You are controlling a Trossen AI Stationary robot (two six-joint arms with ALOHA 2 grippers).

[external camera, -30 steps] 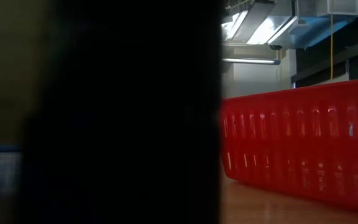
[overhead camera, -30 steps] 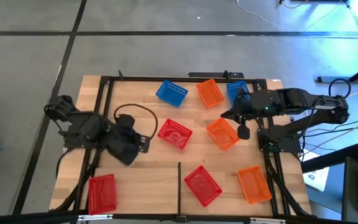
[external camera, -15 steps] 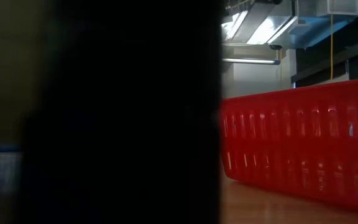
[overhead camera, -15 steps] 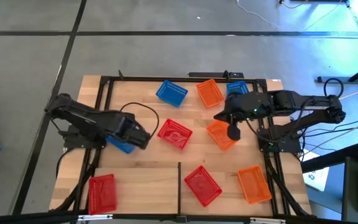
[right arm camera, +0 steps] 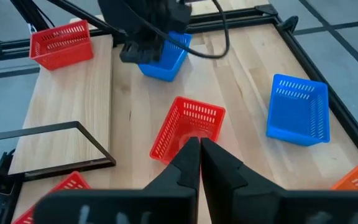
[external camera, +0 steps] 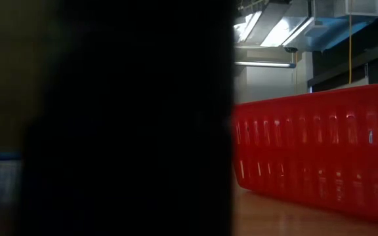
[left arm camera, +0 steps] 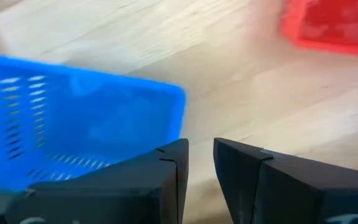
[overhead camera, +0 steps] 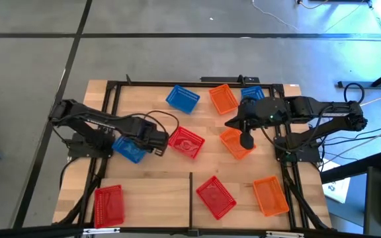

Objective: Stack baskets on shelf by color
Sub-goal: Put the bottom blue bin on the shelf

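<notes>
The left tool (overhead camera: pixel 159 140) has its two fingers nearly together with only a thin slit between them, holding nothing, and a blue basket (overhead camera: pixel 129 148) lies just behind it on the table (overhead camera: pixel 170 178). The right tool (overhead camera: pixel 247 141) hangs shut and empty over an orange basket (overhead camera: pixel 235 143). Ahead of the left tool lies a red basket (overhead camera: pixel 186 143), long axis slanting across the table, open side up; the tool should likely straddle one rim squarely before closing.
</notes>
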